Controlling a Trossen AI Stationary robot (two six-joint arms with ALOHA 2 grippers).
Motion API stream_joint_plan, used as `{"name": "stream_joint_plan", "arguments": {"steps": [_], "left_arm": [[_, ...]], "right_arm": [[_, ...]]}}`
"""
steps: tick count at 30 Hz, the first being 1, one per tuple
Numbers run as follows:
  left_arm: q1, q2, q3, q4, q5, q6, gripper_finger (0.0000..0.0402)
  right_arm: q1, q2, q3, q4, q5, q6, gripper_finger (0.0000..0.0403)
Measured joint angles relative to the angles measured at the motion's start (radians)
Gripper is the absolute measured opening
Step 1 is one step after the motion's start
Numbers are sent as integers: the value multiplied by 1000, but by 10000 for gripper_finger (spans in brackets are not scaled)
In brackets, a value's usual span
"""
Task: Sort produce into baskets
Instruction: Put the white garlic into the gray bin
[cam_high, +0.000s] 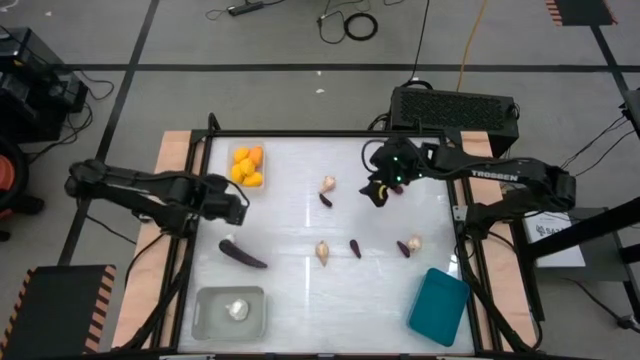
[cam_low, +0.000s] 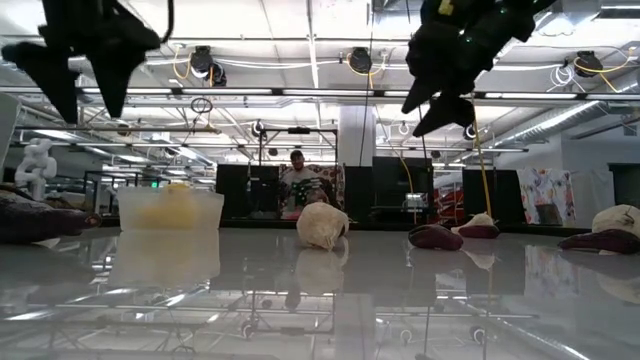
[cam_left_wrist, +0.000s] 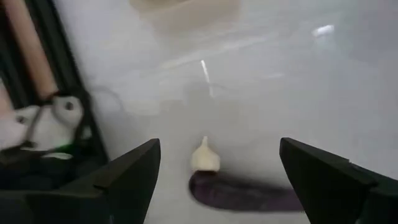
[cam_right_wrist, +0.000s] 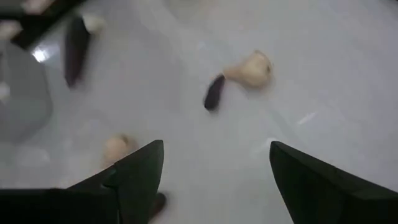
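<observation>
Pale bulbs (cam_high: 322, 251) and small dark eggplants (cam_high: 355, 248) lie scattered on the white table. A long eggplant (cam_high: 243, 254) lies near the left side with a bulb (cam_left_wrist: 204, 157) beside it. The clear basket (cam_high: 247, 165) at the far left holds orange fruits. The greyish basket (cam_high: 230, 312) at the near left holds one bulb. The teal basket (cam_high: 438, 305) sits at the near right. My left gripper (cam_high: 235, 208) (cam_left_wrist: 219, 143) hangs open above the long eggplant and that bulb. My right gripper (cam_high: 378, 190) (cam_right_wrist: 216, 144) hangs open over the far middle, above a bulb (cam_right_wrist: 252, 68) and a small eggplant (cam_right_wrist: 214, 93).
A black box (cam_high: 455, 108) stands behind the table's far right edge. Dark frame rails (cam_high: 200, 250) run along the table's sides. Bare white table lies between the greyish and teal baskets at the near edge.
</observation>
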Motion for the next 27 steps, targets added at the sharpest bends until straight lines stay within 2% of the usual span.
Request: {"name": "stream_joint_plan", "arguments": {"steps": [7,12,15,19,24,27], "left_arm": [[32,12,-188,265,49,-64,334],[30,18,-276,355,65,-177,334],[23,33,-302,381,69,-185,334],[7,58,-321,428,86,-170,334],[-12,131,-325,415,100,-40,334],[-18,186,-325,415,155,3,334]], "right_arm": [[23,-3,0,-53,4,-115,286],[35,-3,0,-66,3,-245,286],[34,-3,0,-65,3,-266,286],[34,-3,0,-57,3,-212,286],[34,-3,0,-43,10,-178,286],[34,-3,0,-6,14,-136,286]]}}
